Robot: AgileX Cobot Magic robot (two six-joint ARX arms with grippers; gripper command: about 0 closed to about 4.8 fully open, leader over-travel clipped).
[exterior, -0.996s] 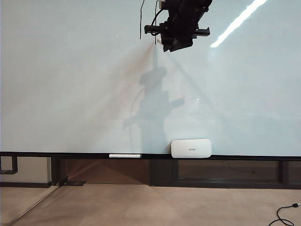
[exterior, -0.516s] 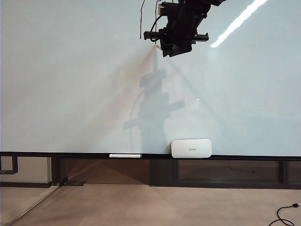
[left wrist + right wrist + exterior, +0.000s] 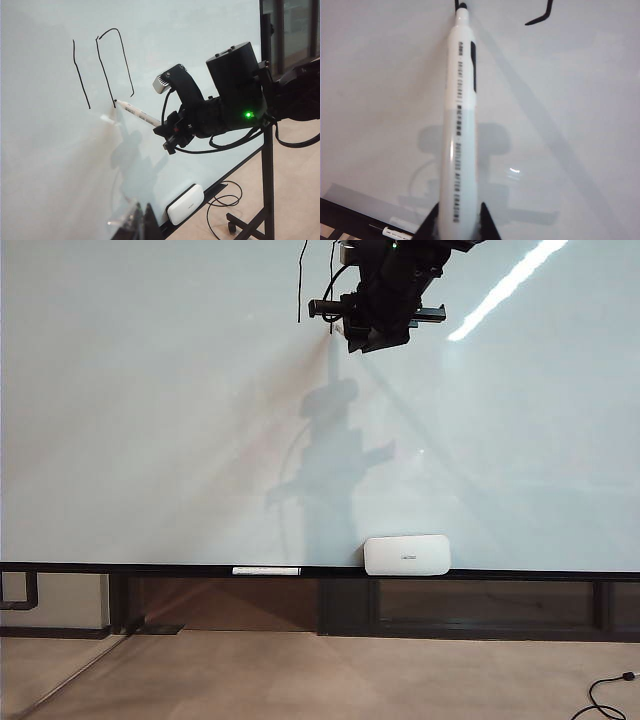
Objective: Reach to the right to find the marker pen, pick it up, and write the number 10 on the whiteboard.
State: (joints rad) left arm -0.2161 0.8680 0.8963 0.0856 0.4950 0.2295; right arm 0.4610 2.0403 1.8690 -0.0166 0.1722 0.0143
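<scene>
The whiteboard fills the upper two thirds of the exterior view. High at its top middle, my right gripper is shut on the white marker pen. The pen's black tip touches the board at the foot of the zero's left side. The number 10 shows as a tall stroke and a narrow zero whose lower end is open. Only a blurred dark bit of my left gripper shows at the edge of the left wrist view, far from the pen; its jaws are unreadable.
A white eraser rests on the black rail, with a second white marker lying to its left. A black cable lies on the floor at the right. The board's black stand rises behind the right arm.
The right gripper with the pen has barely shifted at the top of the board. Nothing else has moved.
</scene>
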